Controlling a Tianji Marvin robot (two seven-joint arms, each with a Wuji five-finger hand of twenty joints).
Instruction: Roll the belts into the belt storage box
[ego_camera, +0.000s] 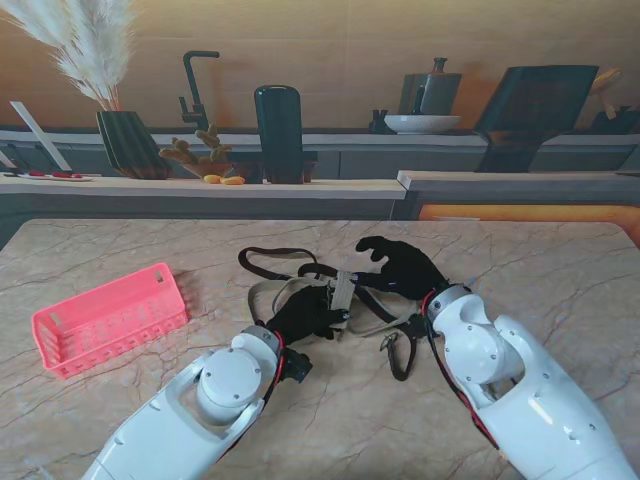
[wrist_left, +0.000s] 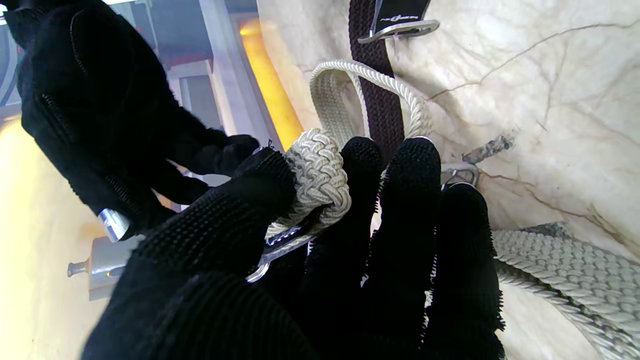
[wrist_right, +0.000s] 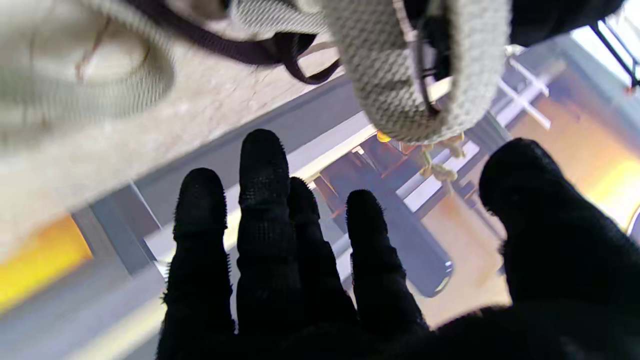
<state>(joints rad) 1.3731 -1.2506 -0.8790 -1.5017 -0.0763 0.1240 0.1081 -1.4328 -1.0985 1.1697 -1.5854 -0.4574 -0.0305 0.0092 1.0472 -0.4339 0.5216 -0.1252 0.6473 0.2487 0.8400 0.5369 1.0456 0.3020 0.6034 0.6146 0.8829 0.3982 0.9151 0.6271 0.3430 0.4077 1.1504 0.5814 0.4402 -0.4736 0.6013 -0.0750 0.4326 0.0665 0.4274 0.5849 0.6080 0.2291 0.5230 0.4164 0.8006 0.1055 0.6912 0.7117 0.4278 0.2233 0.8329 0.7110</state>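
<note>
Both arms reaching in from near edge. Left hand (ego_camera: 303, 316) pinching cream braided belt (wrist_left: 320, 172) at its rolled end, thumb and fingers (wrist_left: 400, 200) clamping coil, likely keeping it from springing loose. Right hand (ego_camera: 402, 266) hovering spread over tangle, gripping nothing, seemingly waiting to feed strap. Dark belt (ego_camera: 268, 258) lying looped on bench (ego_camera: 520, 260), crossing cream one, unrolled. Pink basket (ego_camera: 110, 318) sitting well apart to left, holding no belt; rolling barely starting.
</note>
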